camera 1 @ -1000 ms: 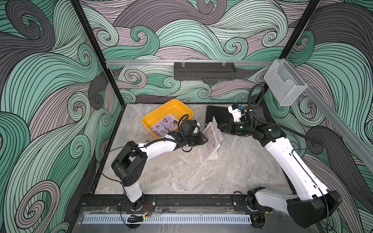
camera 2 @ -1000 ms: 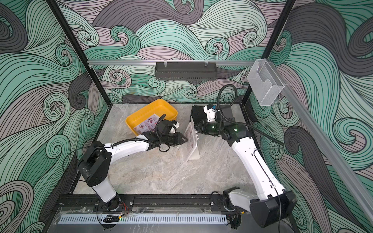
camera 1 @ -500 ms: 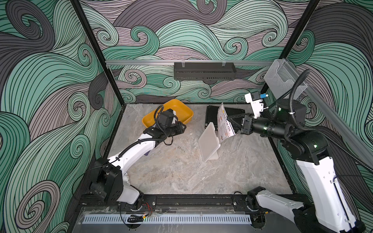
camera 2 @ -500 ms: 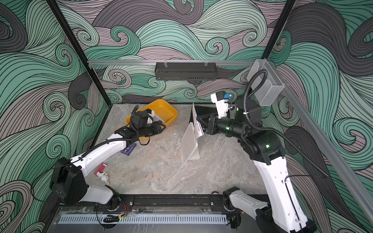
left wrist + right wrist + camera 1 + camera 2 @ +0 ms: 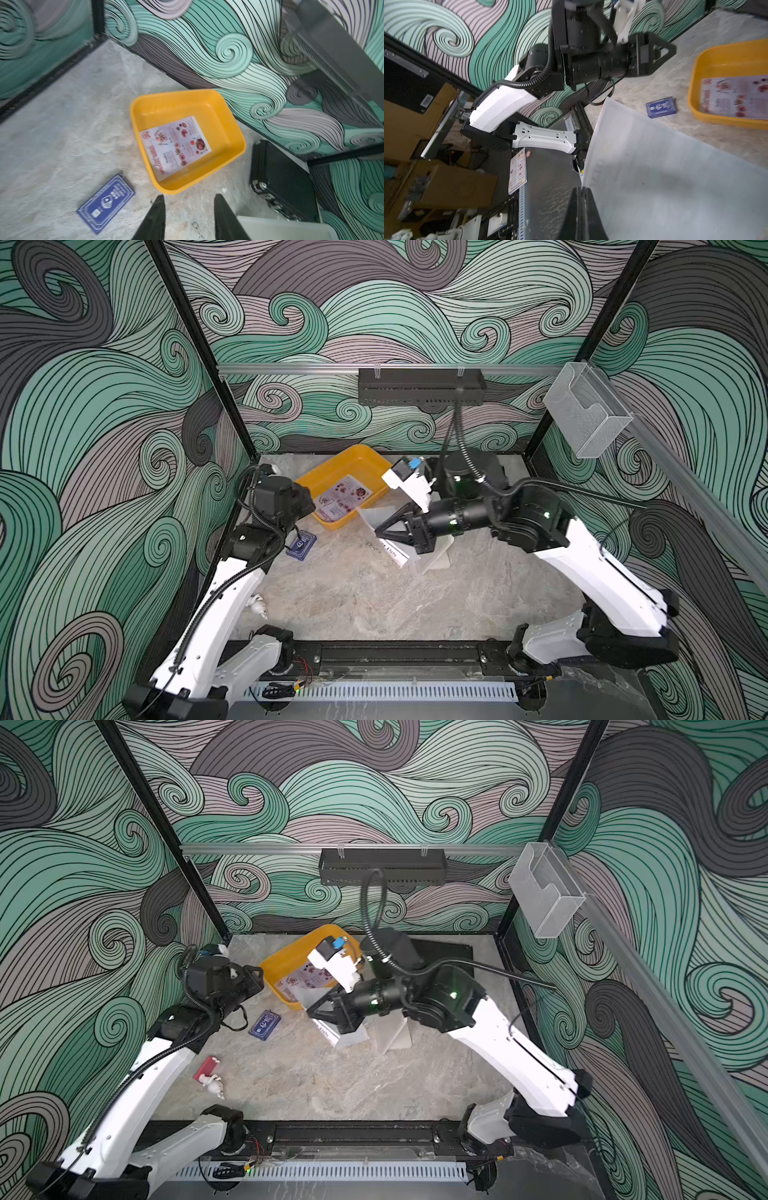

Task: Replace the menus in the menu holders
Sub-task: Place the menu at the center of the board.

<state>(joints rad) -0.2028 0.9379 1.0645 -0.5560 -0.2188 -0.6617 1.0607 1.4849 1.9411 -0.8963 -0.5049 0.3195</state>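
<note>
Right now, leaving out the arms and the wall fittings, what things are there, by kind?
Yellow tray: 1
Menus: 2, white menu in the right hand, pink menu in the tray
Acrylic menu holder: 1
Dark blue card: 1
Black case: 1
Small red item: 1
White figurine: 1
Total: 8

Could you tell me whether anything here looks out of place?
The pink menu lies in the yellow tub, not in the acrylic holder, and a small white figurine lies loose beside the left arm.

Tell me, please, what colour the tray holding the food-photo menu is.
Yellow-orange; the tray shows best in the left wrist view.
</note>
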